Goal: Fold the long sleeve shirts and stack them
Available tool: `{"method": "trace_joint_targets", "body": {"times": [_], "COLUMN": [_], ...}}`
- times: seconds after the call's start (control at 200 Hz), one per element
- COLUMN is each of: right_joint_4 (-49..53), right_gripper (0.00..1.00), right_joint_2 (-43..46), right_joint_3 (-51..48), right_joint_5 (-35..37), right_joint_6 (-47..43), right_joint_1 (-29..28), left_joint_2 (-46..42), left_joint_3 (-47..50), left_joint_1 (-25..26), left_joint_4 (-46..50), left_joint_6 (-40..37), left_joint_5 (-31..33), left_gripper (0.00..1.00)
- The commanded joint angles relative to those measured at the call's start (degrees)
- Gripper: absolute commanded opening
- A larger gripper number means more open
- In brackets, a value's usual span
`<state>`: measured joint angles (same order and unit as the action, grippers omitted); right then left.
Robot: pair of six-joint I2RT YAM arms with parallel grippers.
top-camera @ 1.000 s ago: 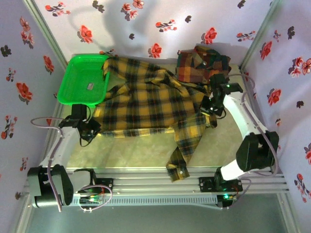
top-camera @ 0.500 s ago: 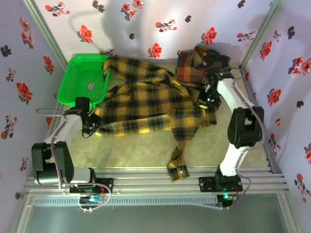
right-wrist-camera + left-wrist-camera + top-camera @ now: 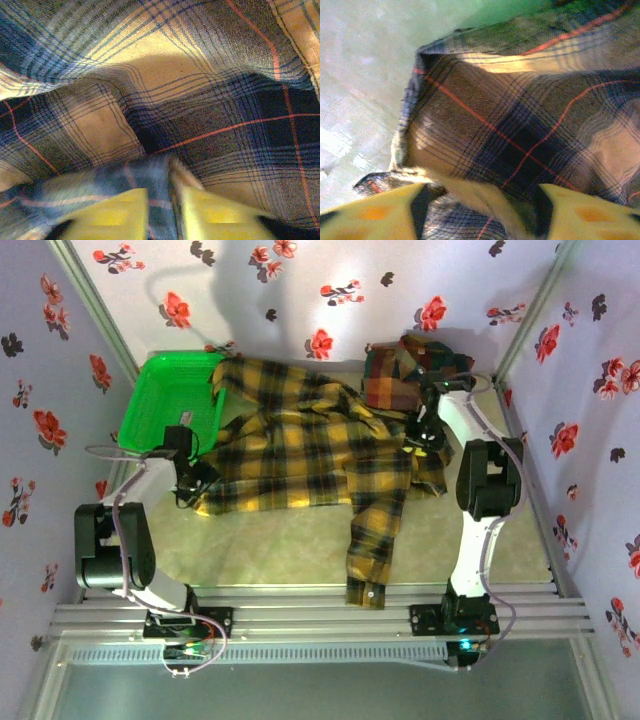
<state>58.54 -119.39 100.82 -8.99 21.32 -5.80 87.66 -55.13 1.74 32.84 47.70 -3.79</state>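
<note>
A mustard-yellow and black plaid shirt [image 3: 300, 445] lies spread across the table, one sleeve [image 3: 372, 550] trailing toward the front edge. A folded red, orange and dark green shirt [image 3: 405, 370] sits at the back right. My left gripper [image 3: 198, 480] is at the yellow shirt's left hem. In the left wrist view its fingers [image 3: 370, 215] stand wide apart, a fold of hem [image 3: 470, 192] lying loose between them. My right gripper [image 3: 418, 440] is at the shirt's right side. Its fingers [image 3: 215, 215] are slightly parted, with a blurred fold [image 3: 155, 175] between them.
A green plastic basket [image 3: 165, 400] stands at the back left, the yellow shirt's back cuff resting against its rim. Bare tabletop [image 3: 270, 550] runs along the front, left of the hanging sleeve. Flowered walls close in on three sides.
Both grippers have moved toward the back of the table, carrying the shirt's front hem with them. The arms' elbows have swung up and inward.
</note>
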Motion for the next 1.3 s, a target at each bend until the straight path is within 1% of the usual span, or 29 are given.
{"method": "trace_joint_targets", "body": {"times": [0.0,0.065,0.095,0.115,0.135,0.215,0.275,0.325,0.36,0.405,0.45,0.495,0.53,0.61,0.7,0.785,0.845,0.875,0.94,0.975,1.005,1.055,1.145,1.22,1.295], "right_joint_4": [1.1,0.3,-0.1,-0.3,-0.3,1.4,3.1,5.1,5.7,5.4,2.3,-2.4,-5.3,-8.7,-13.0,-16.2,-17.6,-18.1,-19.0,-19.5,-19.6,-18.5,-13.8,-10.4,-7.7], "right_gripper": [0.57,0.7,0.75,0.8,0.83,0.86,0.87,0.87,0.86,0.86,0.86,0.86,0.86,0.85,0.82,0.77,0.69,0.62,0.38,0.27,0.19,0.12,0.05,0.03,0.04], "right_joint_2": [4.8,10.6,13.9,15.9,18.6,27.9,34.5,38.8,41.2,43.7,46.1,47.9,48.2,45.7,42.7,39.4,36.0,34.2,31.3,30.5,30.5,30.9,33.6,36.1,37.3], "right_joint_3": [-1.5,-6.2,-9.0,-10.8,-12.5,-19.7,-26.0,-31.1,-35.6,-40.9,-45.6,-50.6,-53.3,-56.2,-57.7,-58.3,-57.9,-57.6,-56.9,-56.2,-55.5,-53.3,-47.4,-42.5,-37.5], "right_joint_5": [0.3,0.2,0.3,0.4,0.4,-3.1,-6.2,-6.2,-5.4,-4.5,-4.4,-4.4,-3.6,0.2,3.6,7.7,9.6,10.7,12.2,12.0,11.5,10.7,10.0,7.9,5.6], "right_joint_6": [-0.9,-1.4,-1.7,-2.0,-2.2,-3.9,-4.5,-4.0,-2.6,1.2,6.0,11.0,13.7,17.1,19.1,20.2,20.8,21.4,22.0,22.1,21.9,20.9,19.2,18.1,17.0], "right_joint_1": [0.4,0.4,0.4,0.4,0.3,-0.4,-3.5,-9.3,-14.5,-20.8,-26.8,-31.6,-34.3,-37.7,-38.6,-38.5,-38.4,-38.4,-38.0,-37.7,-37.6,-37.5,-36.9,-34.8,-31.7], "left_joint_2": [-3.7,-7.2,-9.3,-10.7,-12.1,-17.9,-21.5,-23.0,-23.3,-22.3,-20.1,-16.7,-14.0,-6.2,1.0,6.3,9.5,10.7,12.6,13.2,13.6,14.3,16.0,16.5,15.8], "left_joint_3": [-1.7,-1.9,-2.1,-2.1,-2.2,-2.0,-1.6,-0.6,0.7,2.1,2.9,2.8,2.5,0.2,-1.8,-3.5,-3.8,-3.8,-3.9,-3.9,-3.8,-3.4,-2.8,-1.1,1.3], "left_joint_1": [1.6,3.6,5.1,6.2,7.3,12.4,16.6,19.8,21.2,22.5,24.0,25.0,25.5,26.7,26.8,26.8,26.3,25.9,25.5,25.6,25.5,25.6,25.4,25.5,25.5], "left_joint_4": [1.8,4.3,5.7,6.7,7.4,9.5,10.0,9.2,7.1,3.3,0.4,-2.9,-5.7,-10.8,-15.7,-18.4,-18.6,-18.7,-18.3,-18.6,-18.6,-18.6,-17.7,-18.0,-19.5], "left_joint_6": [1.0,1.8,2.2,2.5,3.1,5.5,7.1,8.2,8.4,8.1,7.0,5.6,5.0,3.3,3.4,3.1,4.2,4.8,5.1,4.6,4.3,4.0,3.2,3.7,4.8], "left_joint_5": [1.6,1.8,2.3,2.7,2.9,3.5,3.9,3.7,1.8,-1.0,-2.3,-3.6,-4.7,-5.6,-5.3,-4.5,-2.8,-2.5,-1.3,-1.0,-0.8,-0.7,-0.7,-0.7,-0.9], "left_gripper": [0.78,0.85,0.91,0.92,0.93,0.95,0.97,0.99,0.99,0.99,0.99,0.99,0.99,0.98,0.98,0.97,0.98,0.98,0.98,0.98,0.98,0.98,0.98,0.98,0.98]}}
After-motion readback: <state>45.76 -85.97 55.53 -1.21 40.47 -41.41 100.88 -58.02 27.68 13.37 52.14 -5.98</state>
